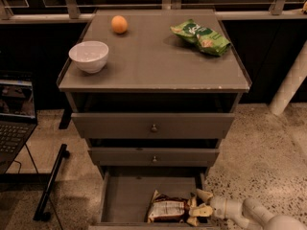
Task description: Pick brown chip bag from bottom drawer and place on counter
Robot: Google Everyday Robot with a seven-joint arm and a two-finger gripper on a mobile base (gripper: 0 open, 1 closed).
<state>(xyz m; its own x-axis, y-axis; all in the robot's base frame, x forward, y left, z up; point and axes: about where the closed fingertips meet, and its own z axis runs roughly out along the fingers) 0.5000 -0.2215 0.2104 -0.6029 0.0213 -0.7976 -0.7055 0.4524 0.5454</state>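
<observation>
We look down on a speckled stone floor (pixel 268 143) with a grey cabinet standing in the middle of the frame. Its counter (pixel 158 66) fills the upper centre. Below it sit two upper drawers with round knobs (pixel 153 125), each slightly pulled out. Lowest of all, the bottom drawer (pixel 127 195) is drawn out wide at the bottom edge of the frame.

A white arm (pixel 261 217) reaches in from the lower right corner. An open laptop (pixel 14 123) shows at the left edge. On the counter's upper right lies the green chip bag (pixel 200 36).

The brown chip bag (pixel 168 209) lies flat in the right front part of the bottom drawer, white label panel up. A white bowl (pixel 89 56) stands at the counter's left side.

The gripper (pixel 197 207) sits low in the drawer's right front corner, just beside the bag's right end. We see its pale fingers (pixel 204 195) spread apart, holding nothing. We cannot tell whether they touch the bag.

An orange (pixel 119 24) rests at the counter's upper left.
</observation>
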